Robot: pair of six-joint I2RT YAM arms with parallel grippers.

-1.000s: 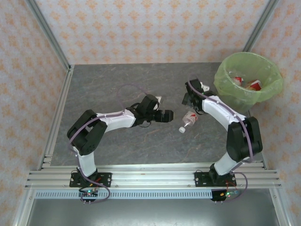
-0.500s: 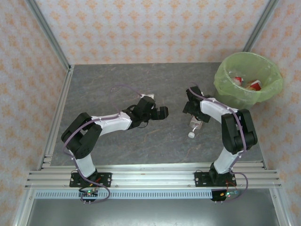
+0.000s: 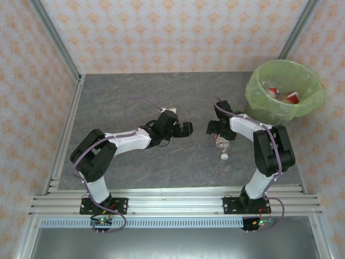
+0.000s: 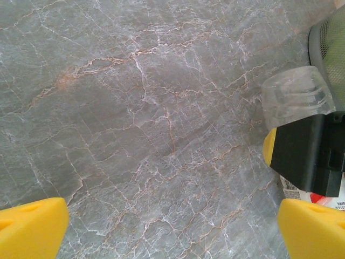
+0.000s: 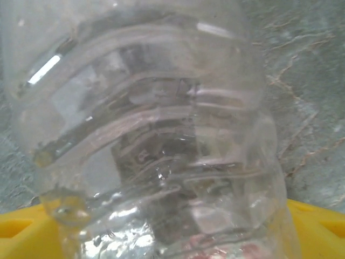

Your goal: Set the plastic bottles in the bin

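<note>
Glossy clear plastic over matt grey stone

The bottle (image 5: pixel 161 135) is clear, glossy plastic, ribbed and slightly crumpled; my finger pads (image 4: pixel 32 229) are smooth, matt yellow plastic. The table (image 3: pixel 135 102) looks like matt grey veined stone, with brushed metal rails (image 3: pixel 172 202) along its near edge. The bin (image 3: pixel 256 102) wears thin, translucent green plastic film.

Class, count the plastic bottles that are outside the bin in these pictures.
1: the bottle, gripped by the right gripper, left of the bin. More bottles lie inside the bin, partly hidden, so those cannot be counted surely.
</note>
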